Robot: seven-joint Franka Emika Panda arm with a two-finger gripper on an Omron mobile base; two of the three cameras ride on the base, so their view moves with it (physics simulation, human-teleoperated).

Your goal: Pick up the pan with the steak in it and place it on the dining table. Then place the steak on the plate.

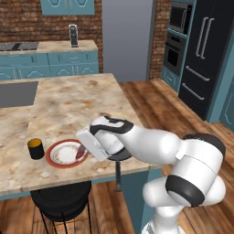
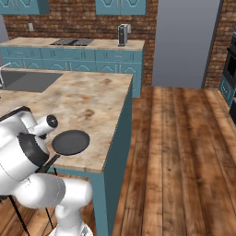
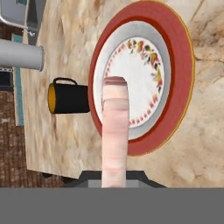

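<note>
The table [image 1: 68,103] is speckled beige-and-brown stone, smooth with a faint sheen. The plate [image 3: 177,57] looks like glazed ceramic — glossy red rim, cream centre with a painted pattern. The steak [image 3: 115,131] is pale pink, smooth and marbled. The pan [image 2: 70,142] is matt dark metal; the cup [image 3: 70,98] is matt black — yellow inside.

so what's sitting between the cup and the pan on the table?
The plate, in the left base view: cup at its left, pan at its right, with the hand holding the steak over it.

Dining table [image 1: 68,105] bears plate [image 1: 57,157], cup [image 1: 35,148], pan [image 2: 70,142].
</note>
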